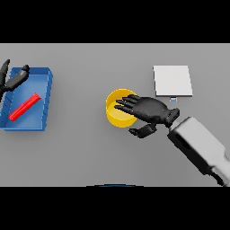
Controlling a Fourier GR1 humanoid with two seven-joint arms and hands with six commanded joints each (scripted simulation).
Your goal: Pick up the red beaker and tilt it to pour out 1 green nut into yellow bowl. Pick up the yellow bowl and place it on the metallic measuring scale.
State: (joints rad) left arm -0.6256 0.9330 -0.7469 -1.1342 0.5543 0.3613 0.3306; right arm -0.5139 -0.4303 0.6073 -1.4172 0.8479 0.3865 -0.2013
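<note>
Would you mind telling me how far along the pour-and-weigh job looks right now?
Done: the red beaker lies in the blue tray, left robot hand above the tray's far left corner; whether a nut was poured can't be seen. In hand: right robot hand spread over the yellow bowl. Left: moving the bowl onto the scale.

The right arm enters from the lower right corner, its white and grey forearm running up and to the left to a dark wrist. The right hand (150,110) lies flat, back of the hand up, with the fingers straight, slightly spread and pointing left. The thumb is bent and hangs below the palm, on the side nearer the robot, apart from the fingers. The left hand (13,80) shows at the far left edge, well apart from the right one, dark fingers pointing up and to the right.
</note>
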